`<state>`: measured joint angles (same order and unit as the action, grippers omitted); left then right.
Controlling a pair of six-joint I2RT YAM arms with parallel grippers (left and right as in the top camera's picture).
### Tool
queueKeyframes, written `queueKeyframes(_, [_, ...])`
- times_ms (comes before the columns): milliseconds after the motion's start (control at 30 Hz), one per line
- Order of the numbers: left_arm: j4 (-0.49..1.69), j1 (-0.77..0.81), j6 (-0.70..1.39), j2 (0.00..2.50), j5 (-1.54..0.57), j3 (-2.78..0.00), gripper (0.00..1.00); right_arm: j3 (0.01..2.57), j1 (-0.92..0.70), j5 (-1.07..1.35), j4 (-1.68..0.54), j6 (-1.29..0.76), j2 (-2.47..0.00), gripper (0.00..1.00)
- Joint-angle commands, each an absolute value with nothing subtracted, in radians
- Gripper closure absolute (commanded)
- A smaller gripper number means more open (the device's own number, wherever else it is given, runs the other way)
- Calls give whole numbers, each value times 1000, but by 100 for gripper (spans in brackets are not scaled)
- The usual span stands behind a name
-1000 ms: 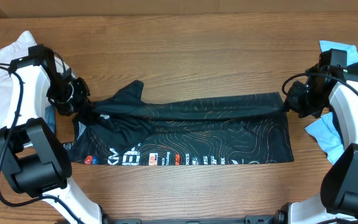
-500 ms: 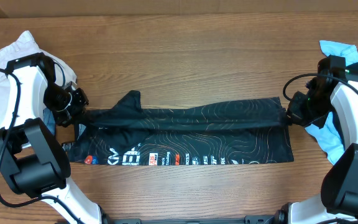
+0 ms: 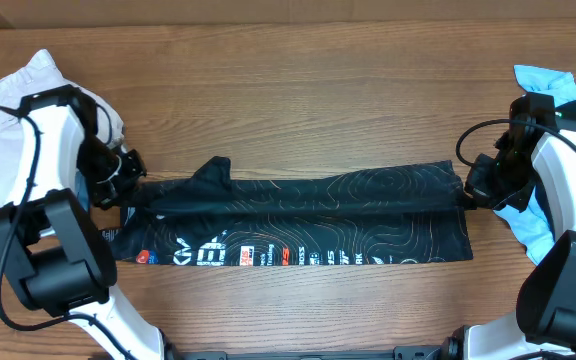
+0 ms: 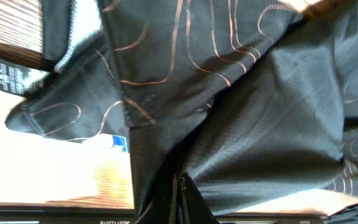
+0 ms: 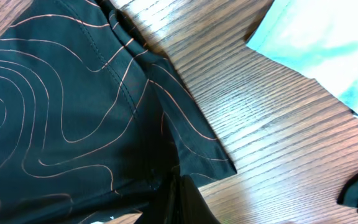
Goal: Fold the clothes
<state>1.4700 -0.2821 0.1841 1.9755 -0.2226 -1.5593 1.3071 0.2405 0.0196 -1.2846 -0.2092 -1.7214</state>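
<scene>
Item: black jersey [image 3: 298,215], lying lengthwise toward the near edge of the desk [image 3: 298,80].
Left gripper [image 3: 128,190], right gripper [image 3: 465,187]: jaws were pinching the jersey's upper layer, one at each end.
Change: that layer was drawn taut and carried nearer the near edge. The lengthwise fold looked nearly closed but was not yet laid down.

A brown wooden table [image 3: 298,90], its grain running side to side, spans the overhead view.

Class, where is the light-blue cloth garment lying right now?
In the overhead view the light-blue cloth garment lies at the right edge of the wooden table, partly under the right arm, just past the right end of the black orange-lined jersey.
</scene>
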Motion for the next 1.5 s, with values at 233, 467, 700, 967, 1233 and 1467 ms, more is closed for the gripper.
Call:
queueKeyframes(233, [1469, -222, 200, 1948, -84, -1462, 96, 1301, 247, -11, -1291, -213, -1697, 96])
queueKeyframes(467, [1470, -222, 218, 1948, -28, -1422, 96, 1295, 247, -30, -1312, -213, -1697, 92])
queueKeyframes(700, [1474, -222, 217, 1948, -22, -1422, 79, 1295, 247, -29, -1311, -213, -1697, 80])
queueKeyframes(967, [1469, -222, 217, 1948, -28, -1422, 70, 1295, 247, -28, -1307, -213, -1697, 79])
queueKeyframes(1233, [1287, -222, 207, 1948, -181, -1425, 64, 1295, 246, -22, -1297, -213, -1697, 79])
queueKeyframes(1467, [1167, -207, 210, 1949, -184, -1425, 62, 1295, 246, -21, -1283, -213, -1697, 79])
